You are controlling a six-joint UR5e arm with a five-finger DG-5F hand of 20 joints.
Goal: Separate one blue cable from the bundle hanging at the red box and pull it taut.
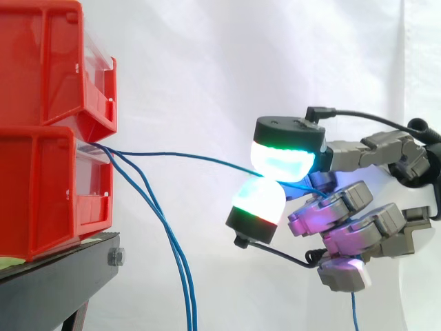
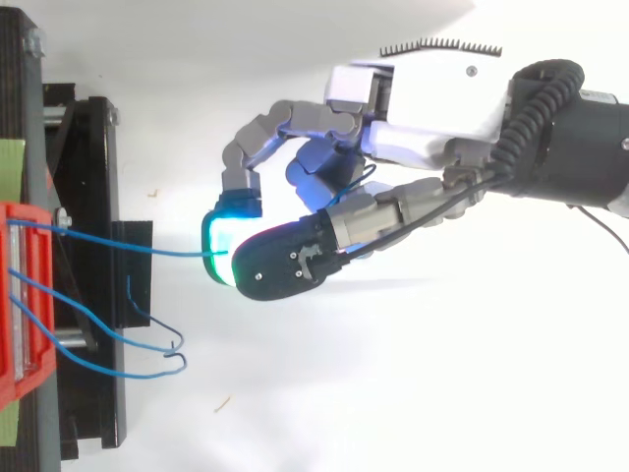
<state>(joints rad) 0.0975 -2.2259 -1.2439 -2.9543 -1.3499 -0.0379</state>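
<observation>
Two red bins (image 1: 48,131) are stacked on a black stand (image 1: 62,276) at the left. Thin blue cables come out of the gap between them. One blue cable (image 1: 186,156) runs nearly level to the right, away from the others, into my hand (image 1: 344,207). Two glowing green-white fingertips (image 1: 281,157) pinch it, and its loose end hangs down below the hand. In the top view the same cable (image 2: 138,249) stretches from the red bin (image 2: 25,295) to the pinching pads (image 2: 221,241). Two other blue cables (image 1: 172,255) droop down from the bin.
A white curtain (image 1: 207,62) hangs behind the work. The black stand's frame (image 2: 93,295) sits under the bins, and the drooping cables loop beside it (image 2: 162,349). The arm (image 2: 550,128) comes in from the right.
</observation>
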